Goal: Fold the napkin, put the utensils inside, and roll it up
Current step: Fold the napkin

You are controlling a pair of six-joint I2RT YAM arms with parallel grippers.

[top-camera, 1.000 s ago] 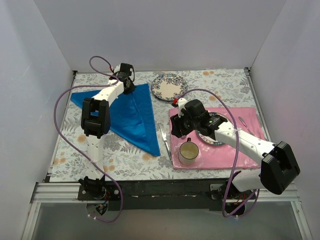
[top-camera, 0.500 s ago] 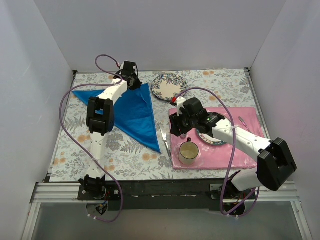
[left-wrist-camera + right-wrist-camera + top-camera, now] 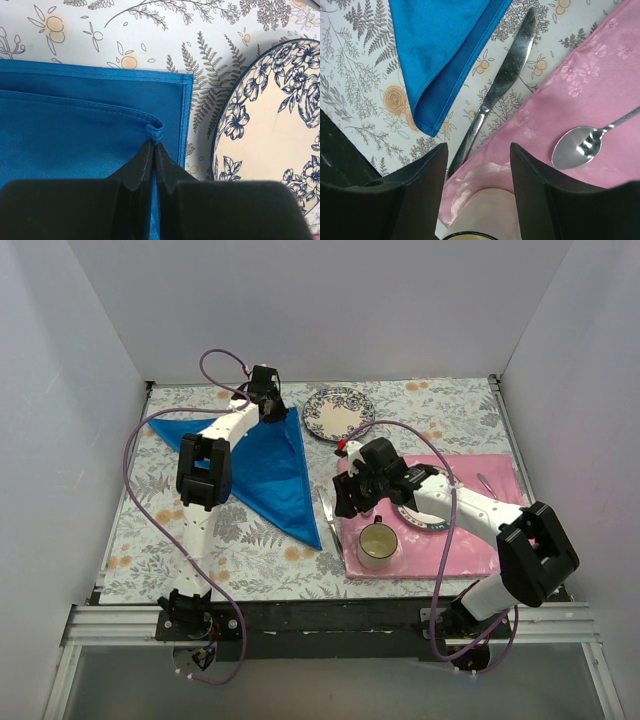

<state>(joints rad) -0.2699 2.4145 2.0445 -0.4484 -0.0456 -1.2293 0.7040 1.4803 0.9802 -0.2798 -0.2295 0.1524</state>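
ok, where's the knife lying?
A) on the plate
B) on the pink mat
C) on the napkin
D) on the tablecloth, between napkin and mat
D: the right wrist view shows the knife on the floral tablecloth, with the napkin on one side and the mat on the other.

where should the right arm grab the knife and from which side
Take the knife at its slim handle just below the blade, from straight above, fingers spanning its width: it lies flat between the napkin and the placemat, with bare tablecloth either side.
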